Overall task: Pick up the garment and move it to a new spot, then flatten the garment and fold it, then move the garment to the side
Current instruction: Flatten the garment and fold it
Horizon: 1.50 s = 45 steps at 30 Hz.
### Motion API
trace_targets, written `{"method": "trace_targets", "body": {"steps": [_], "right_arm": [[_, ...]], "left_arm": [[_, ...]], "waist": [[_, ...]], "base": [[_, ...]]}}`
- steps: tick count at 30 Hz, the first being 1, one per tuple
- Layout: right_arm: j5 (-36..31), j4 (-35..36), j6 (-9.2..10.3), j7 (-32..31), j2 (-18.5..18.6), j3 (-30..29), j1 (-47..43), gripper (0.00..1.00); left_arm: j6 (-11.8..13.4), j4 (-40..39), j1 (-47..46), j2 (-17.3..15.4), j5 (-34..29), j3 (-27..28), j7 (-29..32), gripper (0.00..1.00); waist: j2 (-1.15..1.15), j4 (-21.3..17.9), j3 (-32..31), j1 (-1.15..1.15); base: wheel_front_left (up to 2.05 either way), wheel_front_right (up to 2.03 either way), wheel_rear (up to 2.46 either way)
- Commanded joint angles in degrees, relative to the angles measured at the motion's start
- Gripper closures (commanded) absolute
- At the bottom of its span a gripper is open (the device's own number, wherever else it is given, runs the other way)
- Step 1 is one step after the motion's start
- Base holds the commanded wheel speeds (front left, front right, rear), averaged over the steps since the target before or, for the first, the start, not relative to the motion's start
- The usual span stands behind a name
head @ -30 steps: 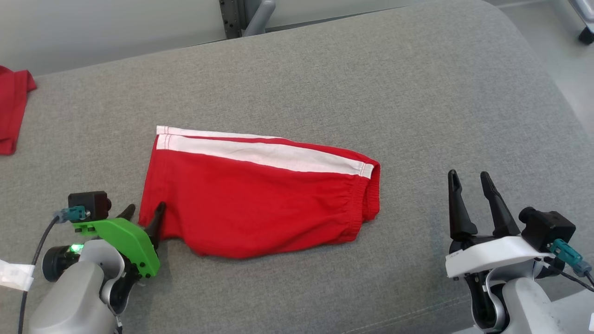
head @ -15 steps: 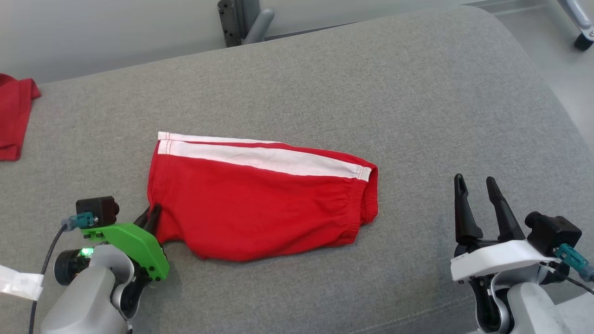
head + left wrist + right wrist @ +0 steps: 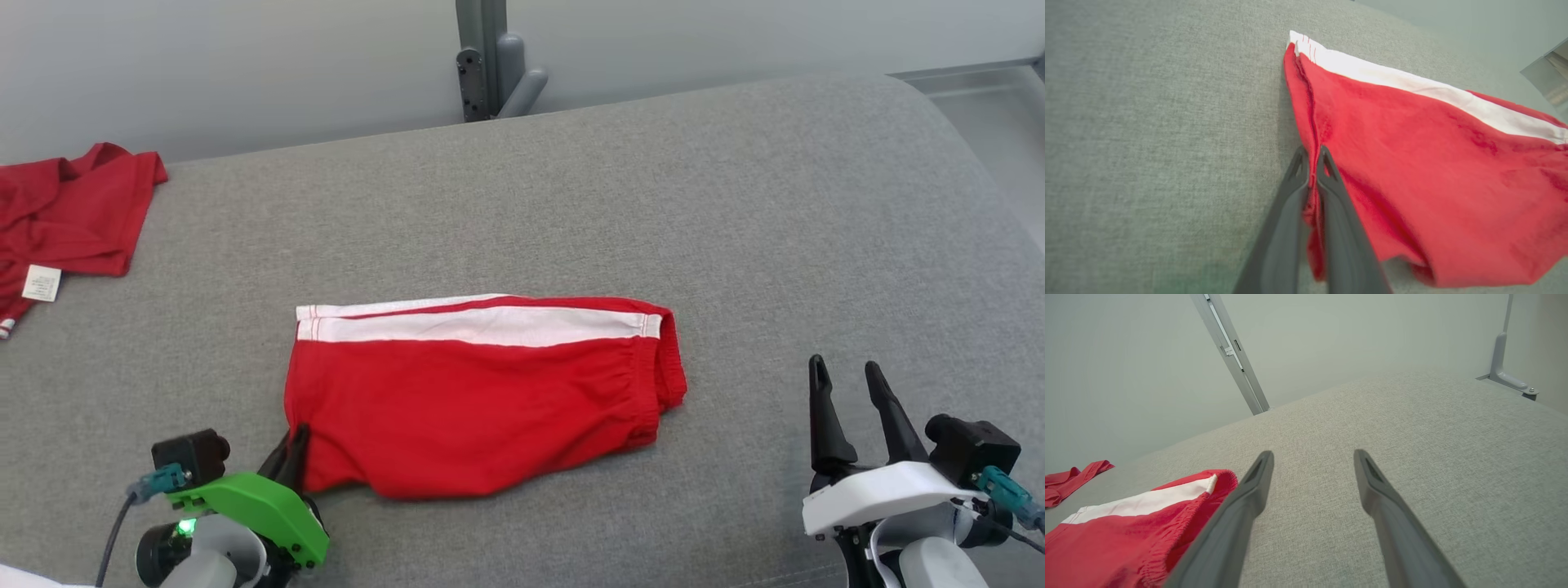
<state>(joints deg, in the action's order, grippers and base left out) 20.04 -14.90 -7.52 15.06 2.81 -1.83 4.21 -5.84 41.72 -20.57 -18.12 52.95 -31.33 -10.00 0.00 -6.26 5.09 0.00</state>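
Note:
The garment [image 3: 482, 400] is a pair of red shorts with a white side stripe, folded flat on the grey cushion [image 3: 735, 204]. My left gripper [image 3: 292, 445] is shut on the garment's near left hem. In the left wrist view the two dark fingers pinch a ridge of red cloth [image 3: 1312, 179] of the garment [image 3: 1412, 163]. My right gripper [image 3: 845, 380] stands open to the right of the garment, apart from it. In the right wrist view its fingers [image 3: 1249, 498] spread wide over bare cushion, with the garment's elastic waistband [image 3: 1180, 522] at lower left.
A second red garment [image 3: 69, 212] with a white label lies crumpled at the cushion's far left edge. A grey metal bracket [image 3: 490, 61] stands behind the cushion against the pale wall. The cushion's right edge curves down at the right.
My left gripper has closed on the garment's left hem. The head camera has shifted, so the scene sits lower and more of the other red garment shows. The right gripper stays open.

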Motion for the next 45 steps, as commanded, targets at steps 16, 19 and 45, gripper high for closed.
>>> {"method": "trace_targets", "body": {"steps": [16,19,45], "right_arm": [[-2.0,-3.7,0.06,0.2,0.1,2.6,-2.2,0.00],[-1.9,-4.2,0.06,0.2,0.1,3.0,-1.6,0.00],[4.2,-20.6,0.06,-0.1,0.2,10.9,5.4,0.00]], "left_arm": [[5.8,-7.7,10.5,2.5,-0.4,0.5,-3.9,0.00],[6.9,-10.2,9.8,2.1,-4.3,0.7,-4.9,0.00],[7.3,-28.4,20.3,8.9,-27.1,15.6,-5.2,0.00]], "waist": [[0.00,4.5,-5.4,0.00],[0.00,5.0,-5.9,0.00],[0.00,14.7,-6.1,0.00]], "base": [[0.00,0.00,0.00],[0.00,0.00,0.00],[0.00,0.00,0.00]]}}
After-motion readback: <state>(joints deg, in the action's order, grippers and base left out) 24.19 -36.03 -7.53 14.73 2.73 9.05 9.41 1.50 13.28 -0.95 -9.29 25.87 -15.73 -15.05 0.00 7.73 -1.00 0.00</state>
